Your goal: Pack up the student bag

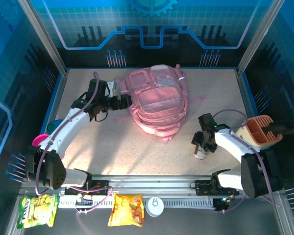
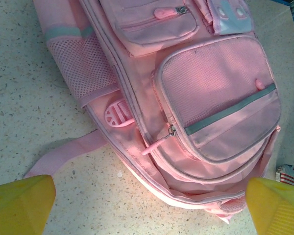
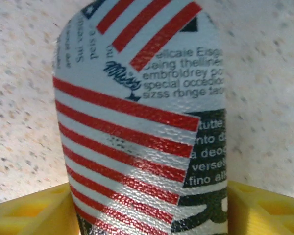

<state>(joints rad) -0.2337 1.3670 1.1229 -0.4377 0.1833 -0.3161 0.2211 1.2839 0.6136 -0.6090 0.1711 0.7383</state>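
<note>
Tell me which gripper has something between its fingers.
The right gripper: a striped pouch sits between its fingers; the left gripper hangs open by the student bag.

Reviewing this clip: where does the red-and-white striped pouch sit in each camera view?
Top external: striped pouch lies right of centre, under the right gripper.
Left wrist: a sliver of it at the right edge, past the student bag.
Right wrist: centre of the picture, between the yellow fingers.
Shared landmark: the speckled tabletop it lies on.
</note>
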